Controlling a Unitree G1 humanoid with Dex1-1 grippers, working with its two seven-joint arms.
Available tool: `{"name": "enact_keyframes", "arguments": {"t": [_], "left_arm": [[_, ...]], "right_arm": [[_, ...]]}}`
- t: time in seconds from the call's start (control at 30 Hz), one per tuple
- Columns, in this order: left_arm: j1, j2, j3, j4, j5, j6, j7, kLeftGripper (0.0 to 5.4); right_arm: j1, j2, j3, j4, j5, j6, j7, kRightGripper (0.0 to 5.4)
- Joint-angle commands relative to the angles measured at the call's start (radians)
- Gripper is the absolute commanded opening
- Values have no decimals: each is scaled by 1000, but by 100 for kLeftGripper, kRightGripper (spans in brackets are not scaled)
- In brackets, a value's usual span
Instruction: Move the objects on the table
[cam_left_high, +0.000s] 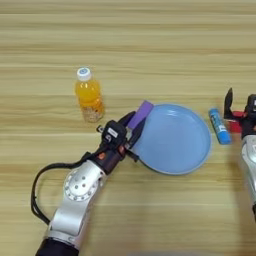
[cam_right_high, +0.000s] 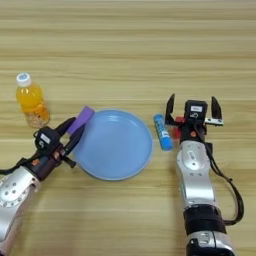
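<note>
L gripper (cam_left_high: 134, 130) has its fingers clamped on the purple block (cam_left_high: 140, 114), held tilted at the blue plate's (cam_left_high: 172, 140) left rim, mid tabletop (cam_left_high: 150, 45). Bottle (cam_left_high: 89, 95) stands upright just left. R gripper (cam_right_high: 194, 109), fingers apart, idles beside a blue tube (cam_right_high: 162, 132) right of plate.

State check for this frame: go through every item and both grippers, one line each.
bottle of orange drink: upright, capped, standing left of the plate.
purple block: held by the left gripper at the plate's left rim.
blue plate: flat on the table, nothing in it.
blue tube: lying flat, right of the plate.
left gripper: shut on the purple block.
right gripper: open, parked beside the blue tube.
</note>
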Motion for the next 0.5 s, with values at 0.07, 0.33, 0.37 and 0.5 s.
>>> {"name": "enact_keyframes", "arguments": {"t": [0.07,0.33,0.37,0.5], "left_arm": [[-37,5,-9,-47,-14,77,-18,133],[-73,-22,-30,-5,-20,177,-22,133],[-77,-23,-34,-2,-18,182,-22,133],[-91,-29,-50,15,-9,197,-21,133]], "right_arm": [[-16,0,3,5,-11,0,-3,540],[-18,4,5,7,-15,1,-6,540],[-18,4,5,7,-16,1,-6,540],[-18,7,5,4,-19,2,-7,540]]}}
